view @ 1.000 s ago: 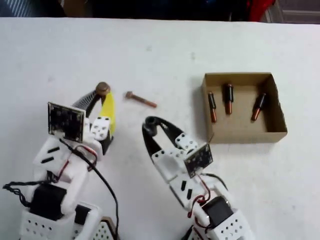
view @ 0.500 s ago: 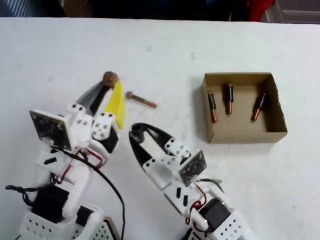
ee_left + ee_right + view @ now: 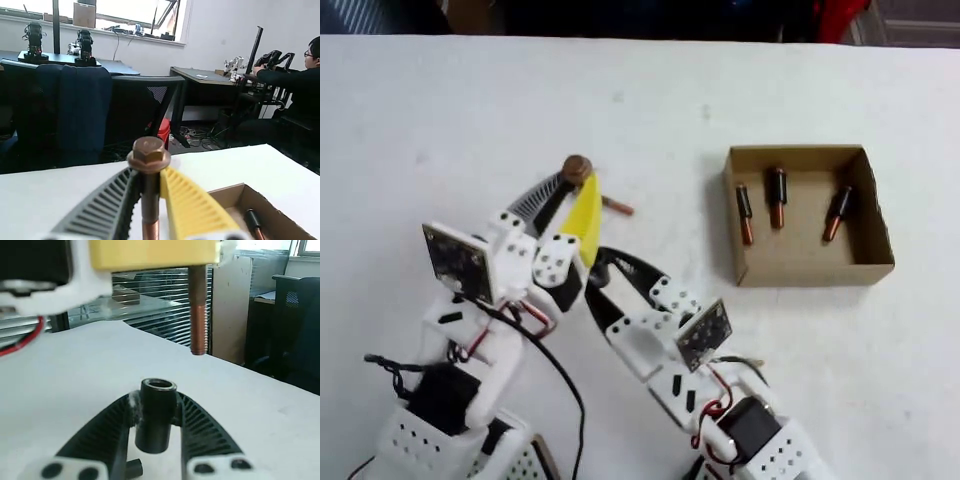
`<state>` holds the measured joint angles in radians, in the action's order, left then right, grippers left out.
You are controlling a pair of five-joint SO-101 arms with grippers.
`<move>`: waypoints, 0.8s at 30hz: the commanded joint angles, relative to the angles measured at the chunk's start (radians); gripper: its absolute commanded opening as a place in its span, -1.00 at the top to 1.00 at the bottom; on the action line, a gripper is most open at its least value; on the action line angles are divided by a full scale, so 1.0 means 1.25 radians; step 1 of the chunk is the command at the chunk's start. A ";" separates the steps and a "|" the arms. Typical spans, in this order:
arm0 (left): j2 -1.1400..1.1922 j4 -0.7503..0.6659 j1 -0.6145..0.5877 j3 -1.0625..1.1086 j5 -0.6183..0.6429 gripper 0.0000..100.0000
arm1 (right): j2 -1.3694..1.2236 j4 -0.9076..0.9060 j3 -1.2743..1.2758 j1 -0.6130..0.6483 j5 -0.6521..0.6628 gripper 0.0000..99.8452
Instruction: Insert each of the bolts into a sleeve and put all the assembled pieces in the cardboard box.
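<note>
My left pincer (image 3: pixel 576 180), clamped on a bolt (image 3: pixel 577 167), has shifted toward 3 o'clock, over my right pincer (image 3: pixel 156 402), which grips a sleeve (image 3: pixel 156 421). Right wrist view: bolt tip higher than sleeve, apart.

Left arm (image 3: pixel 455 335): base at the near left corner of the table (image 3: pixel 720 90), leaning forward and in toward the middle. Left gripper (image 3: pixel 576 183) points at the far edge. Its grey and yellow fingers (image 3: pixel 585 215) are clamped on a bolt (image 3: pixel 148 156), which is upright with its head above the tips.

Right arm (image 3: pixel 705 375): base at the near edge, stretched low toward the far left. Right gripper (image 3: pixel 610 268) has black fingers closed around a sleeve (image 3: pixel 156 412), upright with its open end up. Its tips are tucked just beside the left gripper's body. Bolt tip is above the sleeve, apart.
</note>
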<state>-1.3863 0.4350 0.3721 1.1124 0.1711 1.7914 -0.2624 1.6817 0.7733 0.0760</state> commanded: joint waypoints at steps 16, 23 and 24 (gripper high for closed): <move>-0.014 0.190 0.008 -0.162 0.066 0.95 | 0.006 -0.023 0.007 0.004 0.108 0.97; -0.015 0.221 0.037 -0.163 0.066 0.95 | 0.006 -0.024 0.007 0.004 0.107 0.97; -0.015 0.231 0.051 -0.164 0.066 0.95 | 0.006 -0.024 0.007 0.002 0.107 0.97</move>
<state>-1.3863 0.6943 0.3920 0.9666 0.2463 1.7914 -0.2900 1.6817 0.7733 0.2002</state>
